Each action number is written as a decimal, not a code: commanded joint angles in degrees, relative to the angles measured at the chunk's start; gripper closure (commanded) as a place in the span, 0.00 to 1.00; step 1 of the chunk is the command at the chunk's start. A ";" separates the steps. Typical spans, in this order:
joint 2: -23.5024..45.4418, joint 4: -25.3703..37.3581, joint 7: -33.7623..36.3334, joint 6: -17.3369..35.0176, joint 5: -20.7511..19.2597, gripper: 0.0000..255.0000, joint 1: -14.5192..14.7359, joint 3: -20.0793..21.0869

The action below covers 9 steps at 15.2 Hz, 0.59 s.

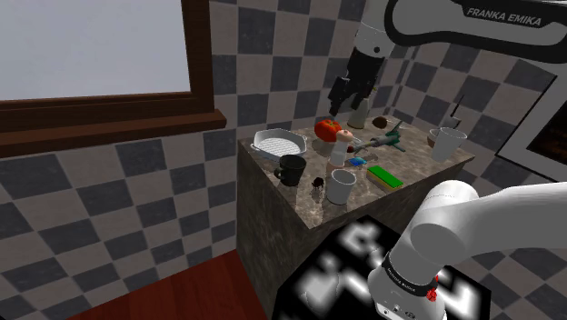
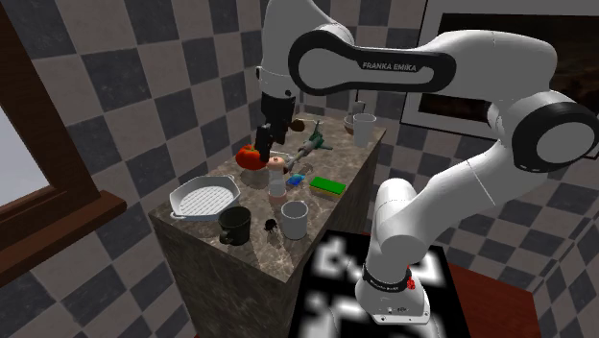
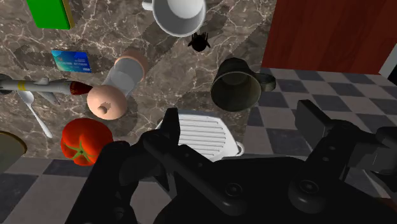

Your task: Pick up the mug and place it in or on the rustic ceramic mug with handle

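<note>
A dark mug with a handle [image 1: 291,169] [image 2: 234,225] [image 3: 236,83] stands near the corner of the marble counter [image 1: 273,195]. A white mug [image 1: 341,185] [image 2: 294,219] [image 3: 180,14] stands upright close beside it, along the counter's front edge. A small black object [image 3: 200,42] lies between the two. My gripper [image 1: 339,107] [image 2: 263,149] [image 3: 242,121] hangs well above the counter, over the tomato and the white dish. Its fingers [image 3: 172,130] stand wide apart, open, with nothing between them. Both mugs lie ahead of the gripper, untouched.
Around the mugs lie a white slotted dish [image 1: 279,142], a red tomato [image 1: 325,129], a small bottle [image 1: 339,145], a blue card [image 3: 71,60], a green block [image 1: 385,175] and a spoon [image 3: 35,108]. Another white cup [image 1: 447,143] stands at the counter's far end. A checkered wall backs the counter.
</note>
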 commanded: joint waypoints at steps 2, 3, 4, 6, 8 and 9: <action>-0.22 -1.89 0.26 1.12 -0.10 0.00 -0.18 -0.08; -0.39 -3.76 0.53 2.25 -0.21 0.00 -0.36 -0.16; -0.53 -5.59 0.80 3.38 -0.32 0.00 -0.54 -0.24; -0.66 -9.16 1.33 5.71 -0.55 0.00 -0.93 -0.42; -0.60 -12.61 1.87 8.10 -0.81 0.00 -1.32 -0.60; -0.49 -14.29 2.14 9.33 -0.94 0.00 -1.53 -0.69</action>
